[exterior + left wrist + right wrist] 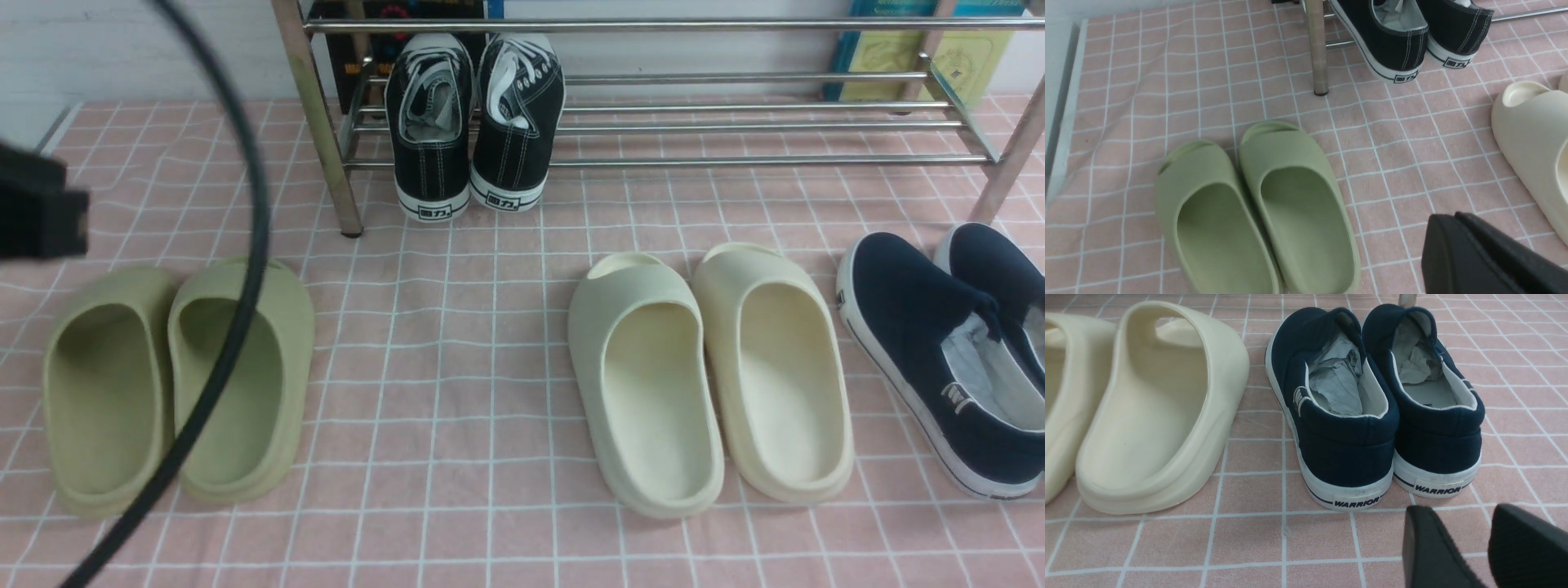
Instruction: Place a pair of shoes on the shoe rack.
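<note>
Two black sneakers point(473, 122) sit side by side at the left end of the shoe rack point(735, 122), heels toward the robot, toes pointing away. Right gripper point(1488, 547) jaws are a little apart, holding nothing. Left gripper point(1486, 253) jaws: nearly closed

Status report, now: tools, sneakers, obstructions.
Left tool empty, jaws nearly closed. Right tool open, empty. Black canvas lace-up sneakers on chrome rod shoe rack, heels overhanging. Nothing obstructing.
</note>
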Controlling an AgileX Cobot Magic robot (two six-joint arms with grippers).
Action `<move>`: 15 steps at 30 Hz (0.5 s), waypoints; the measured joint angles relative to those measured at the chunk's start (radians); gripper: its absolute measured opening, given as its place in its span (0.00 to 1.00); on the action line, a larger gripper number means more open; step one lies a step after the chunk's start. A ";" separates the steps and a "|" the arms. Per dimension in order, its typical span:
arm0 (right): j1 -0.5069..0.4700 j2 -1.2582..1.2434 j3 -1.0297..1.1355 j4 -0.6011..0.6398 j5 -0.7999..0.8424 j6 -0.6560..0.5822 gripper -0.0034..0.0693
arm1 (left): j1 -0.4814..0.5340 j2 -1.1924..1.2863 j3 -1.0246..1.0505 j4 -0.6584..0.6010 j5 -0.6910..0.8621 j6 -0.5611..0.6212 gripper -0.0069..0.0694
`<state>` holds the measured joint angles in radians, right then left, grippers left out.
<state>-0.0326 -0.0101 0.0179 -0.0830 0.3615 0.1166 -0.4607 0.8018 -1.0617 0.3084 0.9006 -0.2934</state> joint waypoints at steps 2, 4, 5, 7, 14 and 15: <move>0.000 0.000 0.000 0.000 0.000 0.000 0.38 | 0.000 -0.099 0.101 0.018 -0.037 -0.036 0.12; 0.000 0.000 0.000 0.001 0.000 0.000 0.38 | 0.000 -0.145 0.158 0.038 -0.055 -0.045 0.12; 0.000 0.000 0.000 0.001 0.000 0.000 0.38 | 0.000 -0.159 0.176 0.046 -0.055 -0.047 0.12; 0.000 0.000 0.000 0.001 0.000 0.000 0.38 | 0.000 -0.188 0.204 0.069 -0.049 -0.053 0.12; 0.000 0.000 0.000 0.001 0.000 0.000 0.38 | 0.000 -0.212 0.211 0.105 -0.048 -0.057 0.12; 0.000 0.000 0.000 0.001 0.000 0.000 0.38 | 0.000 -0.212 0.211 0.127 -0.063 -0.057 0.12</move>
<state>-0.0326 -0.0101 0.0179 -0.0818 0.3615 0.1166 -0.4607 0.5898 -0.8508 0.4356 0.8374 -0.3505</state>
